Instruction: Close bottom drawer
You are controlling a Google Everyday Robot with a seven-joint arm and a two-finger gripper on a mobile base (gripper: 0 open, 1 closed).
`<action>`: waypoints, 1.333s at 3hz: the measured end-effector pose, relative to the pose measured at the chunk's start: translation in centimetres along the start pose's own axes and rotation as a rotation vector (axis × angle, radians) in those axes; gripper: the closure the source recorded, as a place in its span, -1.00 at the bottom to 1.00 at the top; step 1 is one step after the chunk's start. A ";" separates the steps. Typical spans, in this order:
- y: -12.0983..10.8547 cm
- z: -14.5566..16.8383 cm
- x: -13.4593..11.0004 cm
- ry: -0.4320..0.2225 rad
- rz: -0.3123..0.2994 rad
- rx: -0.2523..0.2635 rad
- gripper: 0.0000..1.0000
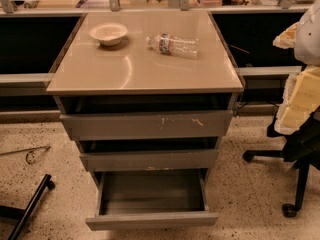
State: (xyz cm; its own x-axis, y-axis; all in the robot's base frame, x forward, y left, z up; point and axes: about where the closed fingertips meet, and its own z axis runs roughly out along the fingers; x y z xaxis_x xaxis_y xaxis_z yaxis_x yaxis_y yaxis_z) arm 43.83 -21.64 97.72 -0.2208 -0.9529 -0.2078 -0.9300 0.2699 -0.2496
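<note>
Right now my tool [300, 96] sits at the right edge of the frame, about level with the top of the cabinet and well apart from every drawer. It shows as pale yellow and white shapes close to the camera, and I cannot tell whether it is wide or narrow. It holds nothing that I can make out.

The bottom drawer [152, 204] is at the lower centre of the frame. It stands pulled far out towards the camera, with its shallow grey inside open to view and its plain front near the bottom edge. Above it is the middle drawer [149, 160], and above that the top drawer [147, 125], whose front has white scratch marks. A dark gap shows over each of them.

On the beige worktop [125, 71], a white bowl [108, 33] stands at the upper left. A clear water bottle [172, 44] lies on its side just to the right of the bowl.

A black chair base [295, 184] with wheels stands on the speckled floor at the lower right.
</note>
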 end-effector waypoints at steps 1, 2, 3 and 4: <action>0.0 0.0 0.0 0.000 0.000 0.000 -1.00; 0.5 1.3 -0.3 -0.016 -0.004 -0.014 -1.00; 2.7 7.7 -1.0 -0.104 -0.005 -0.108 -1.00; 6.7 17.6 -1.6 -0.207 0.004 -0.245 -1.00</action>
State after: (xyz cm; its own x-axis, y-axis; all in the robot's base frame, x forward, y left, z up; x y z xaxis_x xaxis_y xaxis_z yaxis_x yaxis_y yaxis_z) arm 43.09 -15.87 79.76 -0.1837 -0.8966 -0.4029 -0.9779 0.2084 -0.0180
